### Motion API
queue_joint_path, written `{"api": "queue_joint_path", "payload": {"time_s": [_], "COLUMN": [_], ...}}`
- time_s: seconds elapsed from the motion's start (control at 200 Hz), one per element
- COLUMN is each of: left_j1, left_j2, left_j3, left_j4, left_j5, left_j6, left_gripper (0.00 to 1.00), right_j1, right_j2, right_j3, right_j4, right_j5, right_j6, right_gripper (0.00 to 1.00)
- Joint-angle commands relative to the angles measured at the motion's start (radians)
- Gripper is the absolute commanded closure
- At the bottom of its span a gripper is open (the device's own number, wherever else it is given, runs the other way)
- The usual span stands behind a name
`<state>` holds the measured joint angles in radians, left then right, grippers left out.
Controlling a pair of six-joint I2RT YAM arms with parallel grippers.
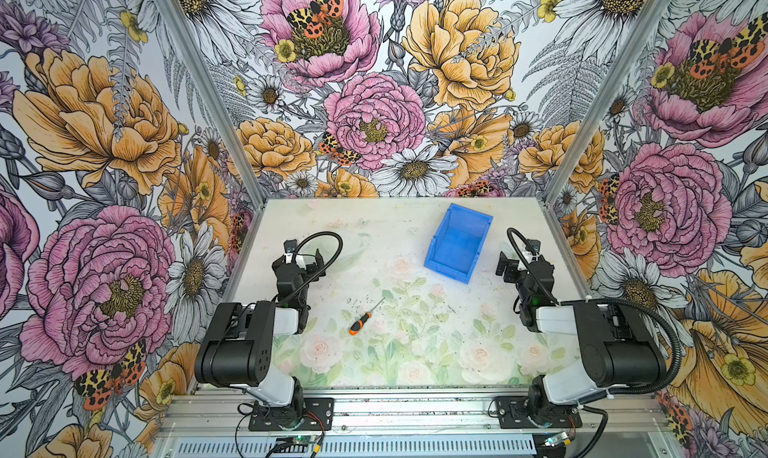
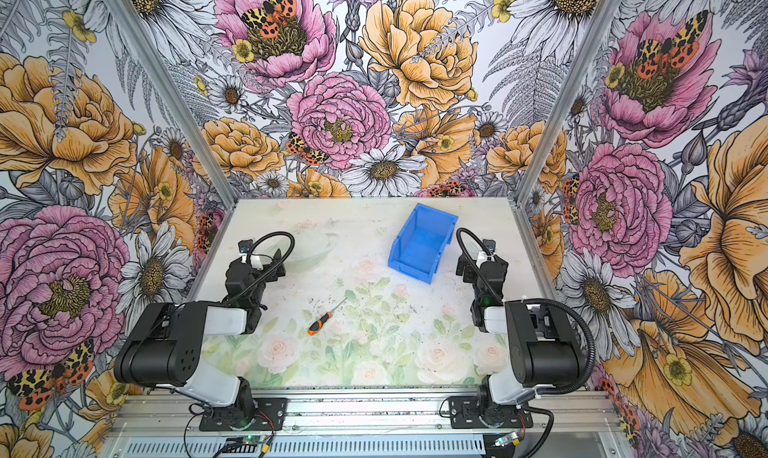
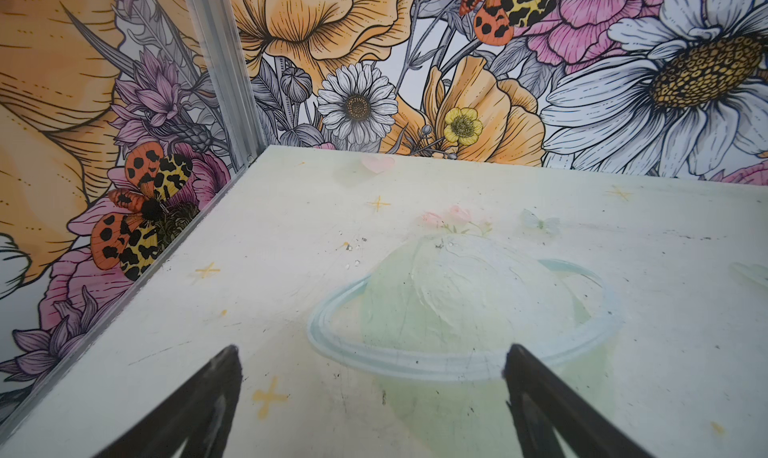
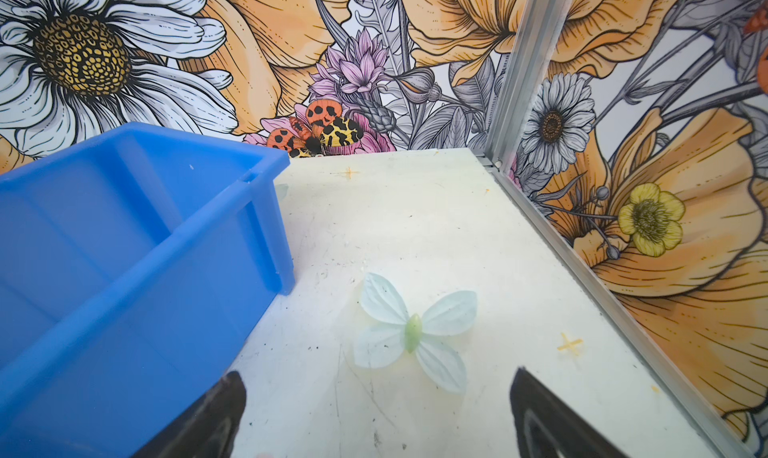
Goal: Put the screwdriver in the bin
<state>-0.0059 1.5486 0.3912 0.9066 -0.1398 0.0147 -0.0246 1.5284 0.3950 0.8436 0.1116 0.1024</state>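
Observation:
The screwdriver [image 1: 360, 321] [image 2: 321, 322], with an orange-and-black handle and a thin silver shaft, lies flat near the middle of the table, shaft pointing towards the far right. The blue bin [image 1: 448, 270] [image 2: 409, 269] stands farther back on the right, nothing visible inside. My left gripper [image 1: 305, 254] [image 2: 266, 260] [image 3: 372, 354] hovers open and holds nothing, left of and beyond the screwdriver. On the right, just beside the bin wall [image 4: 257, 227], is my right gripper [image 1: 517, 256] [image 2: 473, 256] [image 4: 376, 377], likewise open and holding nothing. Neither wrist view shows the screwdriver.
Floral-printed walls close in the table on three sides, with metal corner posts [image 1: 199, 82] [image 4: 515, 74]. The pale table mat [image 1: 415, 352] carries printed flowers, a butterfly [image 4: 411, 331] and a ringed planet [image 3: 457, 319]. An aluminium rail [image 1: 415, 406] runs along the front edge.

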Motion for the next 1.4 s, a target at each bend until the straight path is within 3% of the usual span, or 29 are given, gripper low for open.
{"api": "queue_joint_path", "payload": {"time_s": [0.0,0.31,0.525,0.706,0.841,1.011,1.186,1.396], "left_j1": [0.004,0.008,0.006,-0.007,-0.030,-0.055,-0.134,-0.224], "left_j2": [-0.001,-0.059,-0.242,-0.375,-0.430,-0.462,-0.490,-0.583], "left_j3": [-0.012,-0.009,0.041,0.094,0.152,0.249,0.354,0.364], "left_j4": [0.023,-0.026,-0.325,-0.558,-0.708,-0.922,-1.145,-1.269], "left_j5": [0.022,0.013,0.022,0.053,0.060,0.089,0.135,0.151], "left_j6": [-0.006,-0.013,-0.031,-0.064,-0.149,-0.282,-0.321,-0.388], "left_gripper": [0.01,0.01,0.01,0.01,0.01,0.01,0.01,0.01], "right_j1": [0.006,0.010,0.025,0.057,0.089,0.102,0.167,0.225], "right_j2": [0.004,-0.065,-0.243,-0.410,-0.468,-0.485,-0.493,-0.469], "right_j3": [-0.007,-0.003,0.002,0.071,0.226,0.354,0.413,0.434], "right_j4": [0.024,-0.034,-0.208,-0.514,-0.935,-1.176,-1.297,-1.370], "right_j5": [0.017,0.018,0.035,0.130,0.300,0.154,0.150,0.111], "right_j6": [-0.012,-0.012,-0.002,0.138,0.304,0.386,0.441,0.455], "right_gripper": [0.00,0.01,0.01,0.01,0.00,0.01,0.00,0.01]}}
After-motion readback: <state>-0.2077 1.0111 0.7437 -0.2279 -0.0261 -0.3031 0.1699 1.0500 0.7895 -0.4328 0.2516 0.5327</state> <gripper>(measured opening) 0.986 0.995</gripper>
